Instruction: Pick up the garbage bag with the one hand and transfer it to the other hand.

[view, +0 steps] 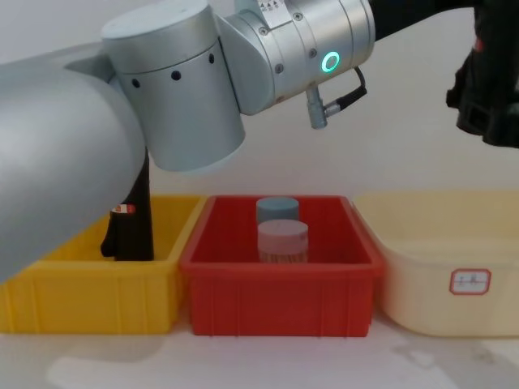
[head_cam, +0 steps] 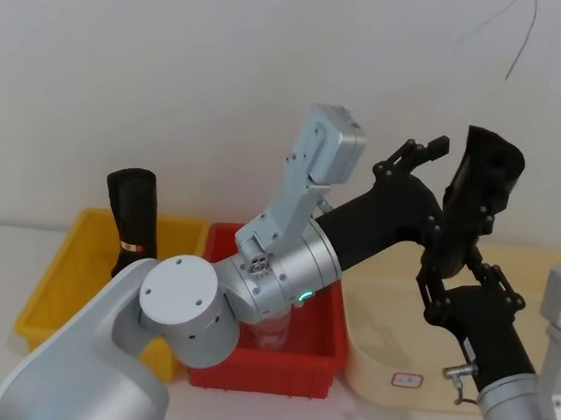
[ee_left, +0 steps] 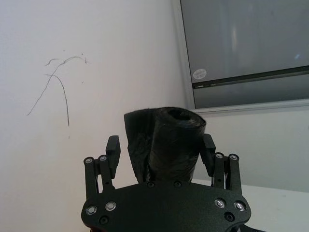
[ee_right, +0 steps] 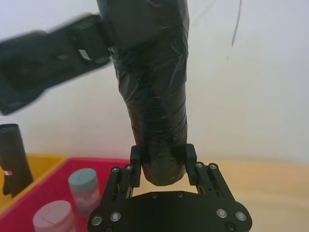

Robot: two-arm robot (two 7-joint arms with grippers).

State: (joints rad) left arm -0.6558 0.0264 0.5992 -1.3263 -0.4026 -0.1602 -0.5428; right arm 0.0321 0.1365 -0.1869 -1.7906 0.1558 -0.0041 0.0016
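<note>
High over the cream bin (view: 422, 284) at right, the garbage bag (head_cam: 489, 175) stands nearly upright. The right gripper (ee_right: 163, 153) is clamped on its lower end and the left gripper (ee_left: 161, 145) sits around its top, hold unclear. It looks light, crinkly and slippery, so pinch the firm rolled core

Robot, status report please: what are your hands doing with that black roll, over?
Right gripper shut on the garbage bag, lower end. Left gripper at its upper end. Bag held high above the bins, nothing blocking.
</note>
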